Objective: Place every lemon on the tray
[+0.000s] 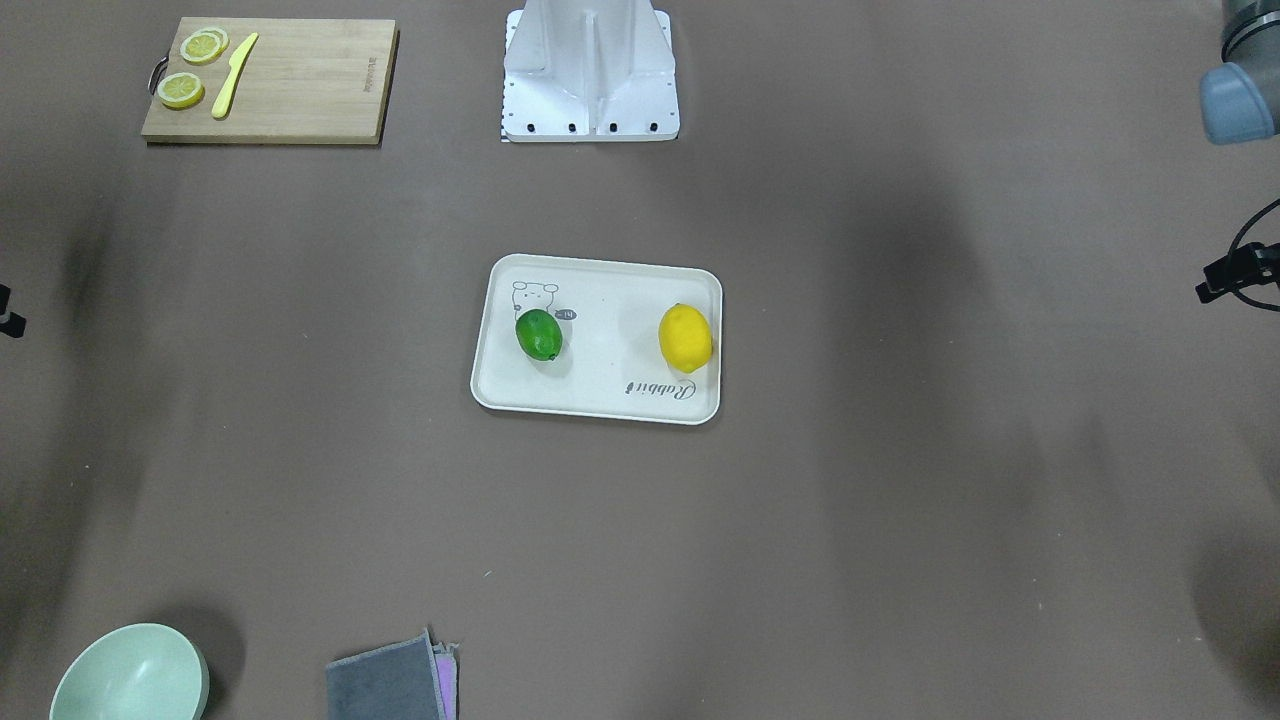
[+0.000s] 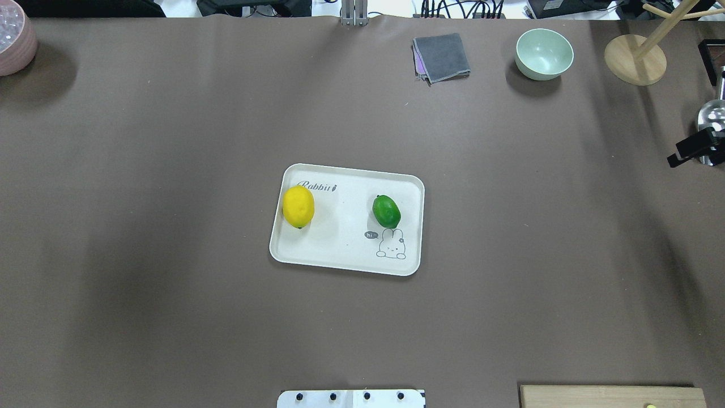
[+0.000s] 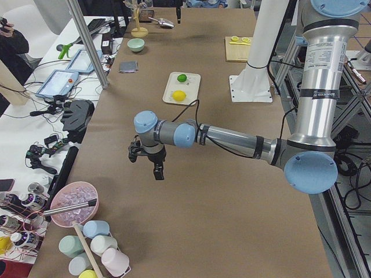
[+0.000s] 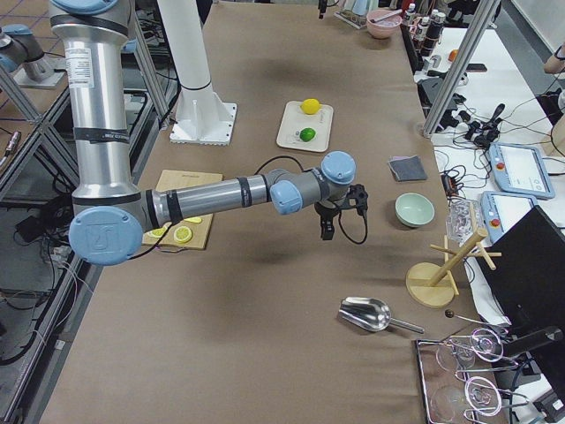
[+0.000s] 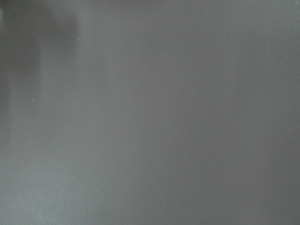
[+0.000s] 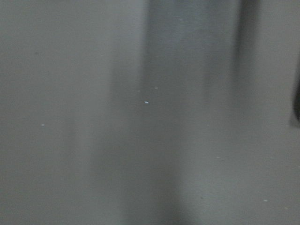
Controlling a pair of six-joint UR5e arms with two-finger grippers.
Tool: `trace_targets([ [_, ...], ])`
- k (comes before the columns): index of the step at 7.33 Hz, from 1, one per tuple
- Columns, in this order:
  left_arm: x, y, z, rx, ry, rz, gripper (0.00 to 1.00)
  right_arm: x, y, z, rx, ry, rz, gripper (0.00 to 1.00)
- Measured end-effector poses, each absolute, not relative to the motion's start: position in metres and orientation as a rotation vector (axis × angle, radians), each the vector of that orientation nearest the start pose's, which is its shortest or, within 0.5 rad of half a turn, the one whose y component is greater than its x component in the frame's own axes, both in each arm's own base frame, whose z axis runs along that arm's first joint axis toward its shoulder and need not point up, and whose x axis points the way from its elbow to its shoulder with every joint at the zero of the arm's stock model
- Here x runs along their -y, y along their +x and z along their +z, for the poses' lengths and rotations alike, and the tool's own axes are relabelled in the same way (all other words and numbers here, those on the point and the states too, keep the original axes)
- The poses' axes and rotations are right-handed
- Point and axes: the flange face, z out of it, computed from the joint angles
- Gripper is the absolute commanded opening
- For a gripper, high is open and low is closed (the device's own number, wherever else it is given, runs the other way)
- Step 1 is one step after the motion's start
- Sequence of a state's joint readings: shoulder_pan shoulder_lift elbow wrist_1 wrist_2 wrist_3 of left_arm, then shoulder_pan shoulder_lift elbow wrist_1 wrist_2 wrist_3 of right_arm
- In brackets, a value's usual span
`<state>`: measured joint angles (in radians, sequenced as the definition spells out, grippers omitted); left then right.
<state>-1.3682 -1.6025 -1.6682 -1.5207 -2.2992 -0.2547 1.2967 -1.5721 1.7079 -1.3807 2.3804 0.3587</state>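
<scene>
The cream-white tray (image 1: 600,392) (image 2: 340,252) lies at the table's middle. The yellow lemon (image 1: 685,338) (image 2: 298,207) rests on one end of it. The green lemon (image 1: 539,334) (image 2: 386,211) rests on the other end, by the cartoon drawing. Both arms are far from the tray. My left gripper (image 3: 157,172) hangs over bare table at the left end. My right gripper (image 4: 327,231) hangs over bare table at the right end. I cannot tell whether either is open or shut. Both wrist views show only blurred brown tabletop.
A wooden cutting board (image 1: 290,95) with lemon slices and a yellow knife (image 1: 233,76) sits near the robot base (image 1: 590,75). A green bowl (image 2: 544,54), a grey cloth (image 2: 442,56), a wooden stand (image 2: 634,59) and a pink bowl (image 2: 14,39) line the far edge.
</scene>
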Motion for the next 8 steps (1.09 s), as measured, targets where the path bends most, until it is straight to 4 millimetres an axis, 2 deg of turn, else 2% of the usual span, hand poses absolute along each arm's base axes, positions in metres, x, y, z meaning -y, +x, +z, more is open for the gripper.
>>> trace_targets([
  [2,0.504,-0.012,0.644,-0.727,-0.079,0.007,0.98,0.493,-0.028,0.597,0.769,-0.015,0.073,0.97],
  [4,0.49,-0.045,0.665,-0.731,-0.056,0.015,0.98,0.487,0.008,0.611,0.705,-0.063,0.113,0.98],
  [6,0.476,-0.069,0.663,-0.762,-0.018,-0.009,0.98,0.485,0.023,0.614,0.684,-0.081,0.101,0.98],
  [8,0.468,-0.075,0.654,-0.811,-0.021,-0.031,0.98,0.484,0.027,0.614,0.699,-0.087,0.105,0.99],
])
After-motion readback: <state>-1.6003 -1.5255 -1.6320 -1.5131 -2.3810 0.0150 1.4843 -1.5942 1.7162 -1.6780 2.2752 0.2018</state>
